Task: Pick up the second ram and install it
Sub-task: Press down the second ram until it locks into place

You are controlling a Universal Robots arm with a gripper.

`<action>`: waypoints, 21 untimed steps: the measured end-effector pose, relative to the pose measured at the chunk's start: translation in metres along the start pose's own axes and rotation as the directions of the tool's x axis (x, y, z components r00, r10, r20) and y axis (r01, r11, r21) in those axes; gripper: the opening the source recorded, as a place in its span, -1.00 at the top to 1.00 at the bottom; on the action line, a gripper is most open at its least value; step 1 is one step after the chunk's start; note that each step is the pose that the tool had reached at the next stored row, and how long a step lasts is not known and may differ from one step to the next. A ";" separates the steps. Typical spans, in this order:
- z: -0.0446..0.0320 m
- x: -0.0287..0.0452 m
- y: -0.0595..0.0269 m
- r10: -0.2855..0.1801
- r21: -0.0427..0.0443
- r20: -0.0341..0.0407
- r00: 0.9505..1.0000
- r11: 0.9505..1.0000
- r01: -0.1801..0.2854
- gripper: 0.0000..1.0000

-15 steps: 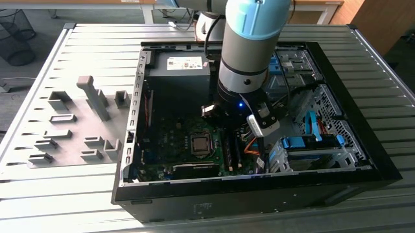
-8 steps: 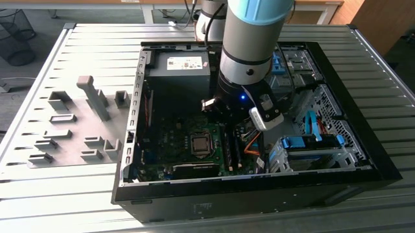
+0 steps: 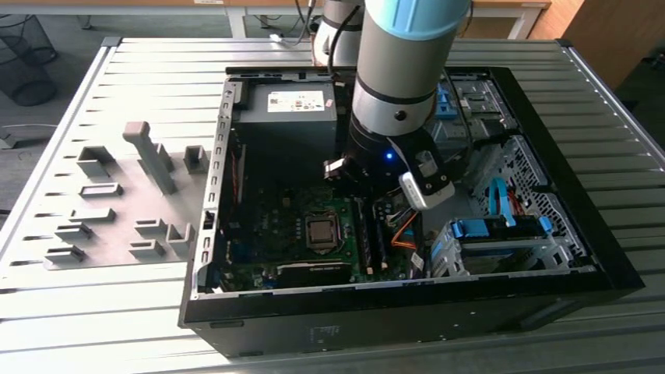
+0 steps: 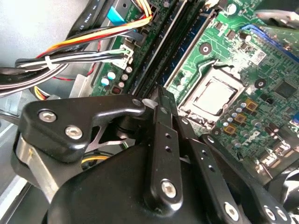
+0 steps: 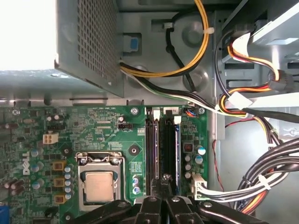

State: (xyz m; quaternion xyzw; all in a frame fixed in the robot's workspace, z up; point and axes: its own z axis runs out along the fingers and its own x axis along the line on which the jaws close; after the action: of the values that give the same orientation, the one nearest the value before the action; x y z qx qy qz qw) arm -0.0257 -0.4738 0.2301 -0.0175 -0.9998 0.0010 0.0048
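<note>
Looking down into an open computer case (image 3: 416, 300) lying flat on the slatted bench (image 3: 156, 312), with the arm (image 3: 400, 78) reaching straight in over the green mainboard (image 5: 103, 130). Pretty tight in there.

Hand (image 5: 166, 184) pinched down narrow, barely any gap between the fingertips (image 5: 161, 183). Same story in the second wrist view: hand (image 4: 163, 100) squeezed together, tips down at the row of memory slots.

Seems to be clamped on the second ram (image 5: 166, 149), seen edge-on as a dark strip standing in the slot row, running away from the fingertips toward the far end of the slots. Can't tell whether fully seated or just resting in the slot.

Just beside it, another stick (image 5: 177, 140) with a bluish edge, upright in the neighbouring slot. On the other side of the slots, the processor socket (image 5: 99, 184) with its metal frame.

Bundle of black, yellow and orange cables (image 5: 261, 177) hanging close by, not touching the hand. Grey holder blocks (image 3: 156, 160) out on the bench at the exterior view's left, well apart from the case.
</note>
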 end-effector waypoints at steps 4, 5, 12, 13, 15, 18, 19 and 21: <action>0.0063 -0.0001 0.0000 0.000 0.000 0.000 1.000 1.000 0.000 0.79; 0.0075 -0.0001 0.0000 0.000 0.000 0.000 1.000 1.000 0.000 0.79; 0.0163 -0.0002 0.0000 0.000 0.003 -0.003 1.000 1.000 0.000 0.79; 0.0157 -0.0002 0.0002 0.000 0.003 -0.003 1.000 1.000 0.000 0.79; 0.0125 -0.0002 0.0005 0.000 -0.002 -0.003 1.000 1.000 0.000 0.79; -0.0013 0.0000 0.0001 0.000 0.000 -0.004 1.000 1.000 0.000 0.79; -0.0051 0.0000 0.0001 0.000 0.000 -0.004 1.000 1.000 0.000 0.79; -0.0094 0.0001 0.0000 0.000 0.000 -0.004 1.000 1.000 0.000 0.79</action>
State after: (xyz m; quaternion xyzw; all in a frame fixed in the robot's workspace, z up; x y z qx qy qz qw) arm -0.0256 -0.4738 0.2395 -0.0175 -0.9998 0.0011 0.0069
